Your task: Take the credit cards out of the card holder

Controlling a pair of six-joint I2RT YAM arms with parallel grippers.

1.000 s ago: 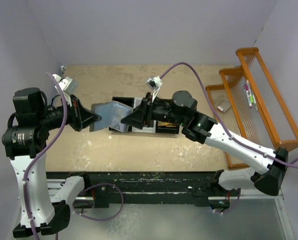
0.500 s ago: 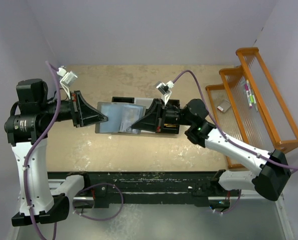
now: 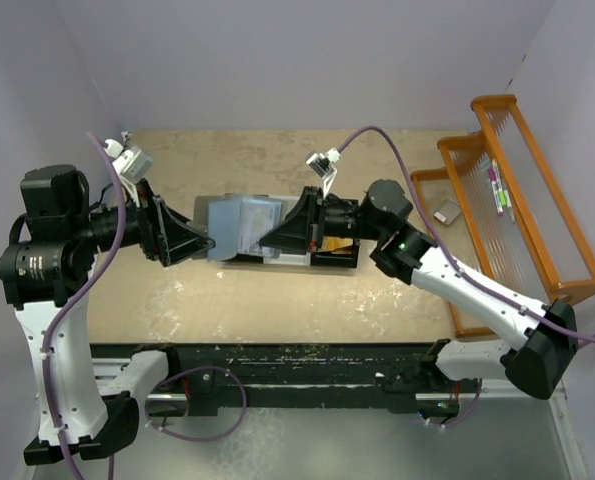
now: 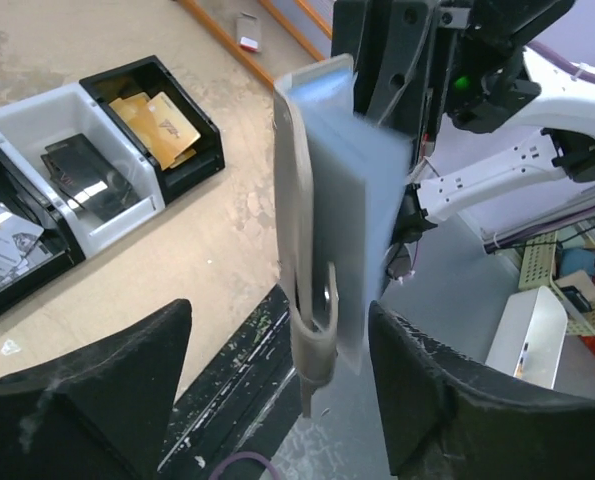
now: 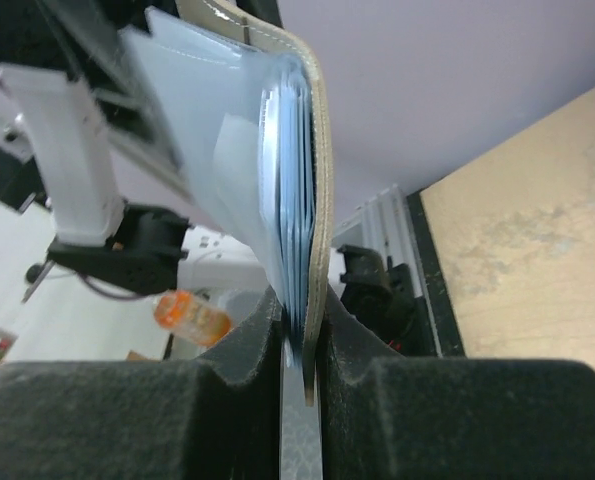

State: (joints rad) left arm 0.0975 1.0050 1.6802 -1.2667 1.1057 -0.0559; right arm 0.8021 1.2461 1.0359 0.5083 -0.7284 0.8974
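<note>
Shows the card holder (image 3: 239, 225) lifted off the table at the centre of the top view, above the bin tray (image 4: 107, 225) and between the two grippers. Grips it with the right gripper (image 5: 299, 318) alone, clamped on one edge of the cover at the lower centre of the right wrist view, below the fanned clear sleeves. Leaves the left gripper (image 4: 279, 330) open, with a finger on either side of the holder's near end at the bottom of the left wrist view, apparently touching neither face. Places the sorted credit cards at the upper left of that view: orange-gold cards (image 4: 157, 115) in a black compartment, a black card (image 4: 87, 175) in the white one, white/silver cards (image 4: 2, 250) at the left edge. Cannot confirm any card left inside the sleeves.

For a clean extraction:
- Hold the right pinch firm and the holder upright.
- Aim the left fingers at a single exposed card edge, not at the whole cover.
- Close gently on so thin and slick a target.
- Pull straight out along the pocket's mouth, without twisting against the opposing grip.
</note>
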